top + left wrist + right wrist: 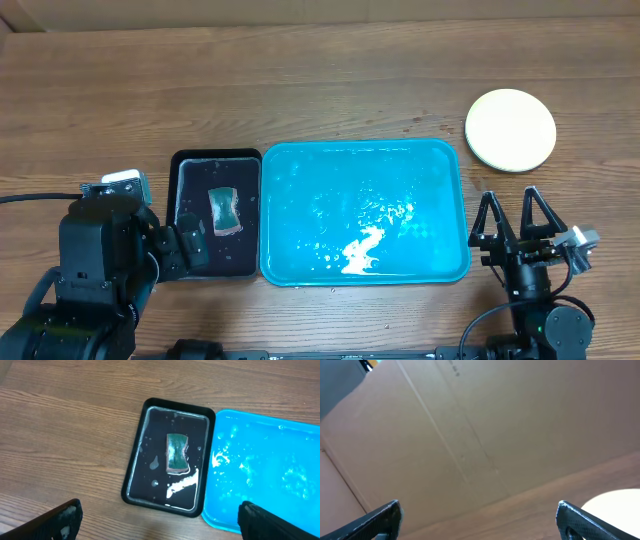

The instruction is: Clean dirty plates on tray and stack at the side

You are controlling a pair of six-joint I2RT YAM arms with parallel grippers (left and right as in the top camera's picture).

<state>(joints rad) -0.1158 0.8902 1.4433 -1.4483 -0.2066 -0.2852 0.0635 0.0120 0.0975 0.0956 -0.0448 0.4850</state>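
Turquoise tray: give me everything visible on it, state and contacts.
The large turquoise plastic tray is rectangular with rounded corners and a raised rim, and it lies flat mid-table. Its floor is wet, with droplets and a white streak of glare near the robot-side rim. It holds nothing else. Its left rim looks to abut the small black tray. Nothing else touches it.
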